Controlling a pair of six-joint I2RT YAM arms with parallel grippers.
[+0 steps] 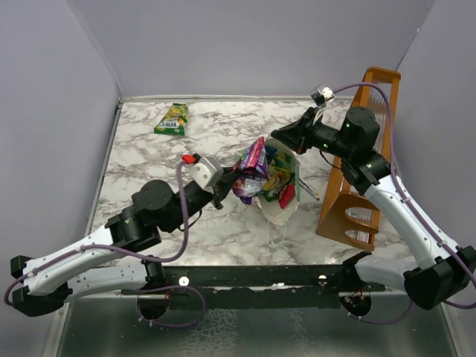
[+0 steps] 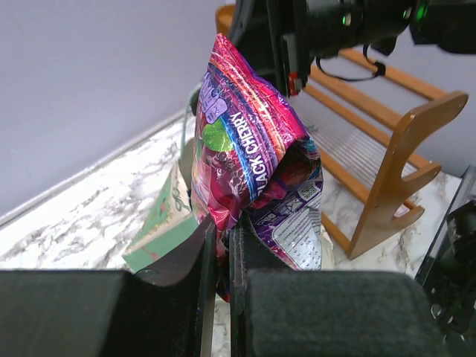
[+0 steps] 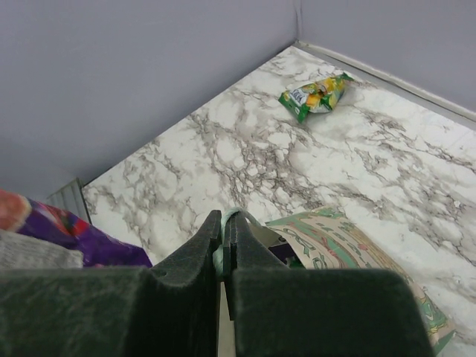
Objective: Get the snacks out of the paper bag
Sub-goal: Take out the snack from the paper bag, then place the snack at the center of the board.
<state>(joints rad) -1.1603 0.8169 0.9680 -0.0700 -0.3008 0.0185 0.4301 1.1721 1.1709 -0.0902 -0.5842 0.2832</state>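
The paper bag stands at the table's middle, mint-green outside, with several shiny snacks bulging from its mouth. My left gripper is shut on a purple-pink "Black Cherry" packet and holds it up above the bag; the packet also shows in the top view. My right gripper is shut on a pale loop at the bag's far rim, with the bag's printed side just below it. One green-yellow packet lies on the table at the far left, and it also shows in the right wrist view.
A tall orange-brown wooden rack stands right of the bag, close under my right arm, and shows in the left wrist view. Grey walls close in the back and both sides of the marble table.
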